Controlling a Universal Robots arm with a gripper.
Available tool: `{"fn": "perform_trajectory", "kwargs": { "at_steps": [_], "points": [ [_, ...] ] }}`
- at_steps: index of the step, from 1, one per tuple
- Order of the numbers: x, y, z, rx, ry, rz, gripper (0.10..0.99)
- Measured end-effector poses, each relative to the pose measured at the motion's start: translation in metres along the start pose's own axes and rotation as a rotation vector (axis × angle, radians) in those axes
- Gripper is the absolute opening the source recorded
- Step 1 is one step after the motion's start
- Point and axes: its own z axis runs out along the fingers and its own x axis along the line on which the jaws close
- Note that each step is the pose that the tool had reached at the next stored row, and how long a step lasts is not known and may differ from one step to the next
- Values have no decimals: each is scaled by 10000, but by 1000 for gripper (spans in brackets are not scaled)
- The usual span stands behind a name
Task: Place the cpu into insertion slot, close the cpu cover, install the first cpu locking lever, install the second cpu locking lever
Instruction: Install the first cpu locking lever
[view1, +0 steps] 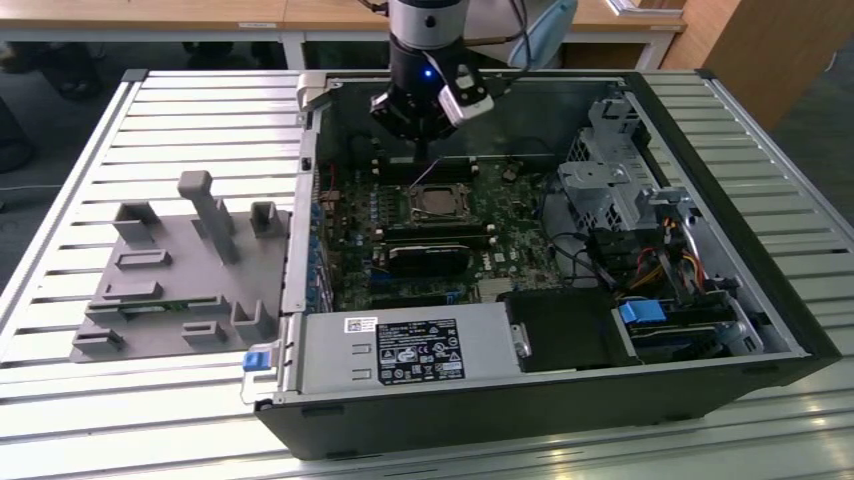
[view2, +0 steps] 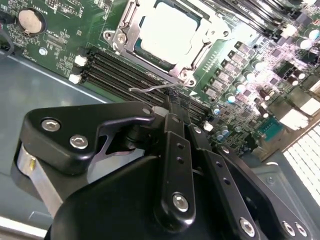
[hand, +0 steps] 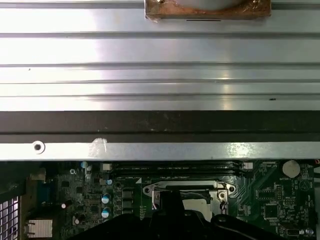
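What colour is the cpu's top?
Pale silvery-white, on the cpu; best seen in the second wrist view.

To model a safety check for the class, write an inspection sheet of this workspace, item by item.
Surface: slatted metal table carrying an open computer case.
Job's things: chip lies under the closed metal cover on the green board; a thin wire lever juts out beside it.
Clutter: grey plastic holder beside the case, on the exterior view's left.
Grippers: gripper over the board, jaws look shut, close to the lever; contact unclear.
Cables: coloured bundle inside the case, on the exterior view's right.
Surroundings: wooden desks behind.
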Motion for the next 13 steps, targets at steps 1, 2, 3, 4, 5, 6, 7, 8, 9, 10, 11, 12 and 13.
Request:
{"fn": "perform_trajectory", "kwargs": {
  "at_steps": [1,2,3,4,5,6,7,8,9,10,11,12,13],
  "points": [
    [-5,0,11,0,0,1,106],
    [-11,1,24,0,0,1,106],
    [-16,3,39,-1,-1,0,106],
    [-21,6,52,-1,-1,1,106],
    [-27,8,61,0,-1,1,106],
    [-35,11,68,0,0,1,106],
    [-45,14,74,0,0,1,106],
    [-56,18,79,-1,-1,1,106],
    [-67,23,84,-2,-2,0,106],
    [-78,28,88,-1,-1,1,106],
    [-89,33,93,-1,-1,1,106],
    [-100,38,96,0,0,1,106],
    [-109,44,101,0,0,1,106]
  ]
}}
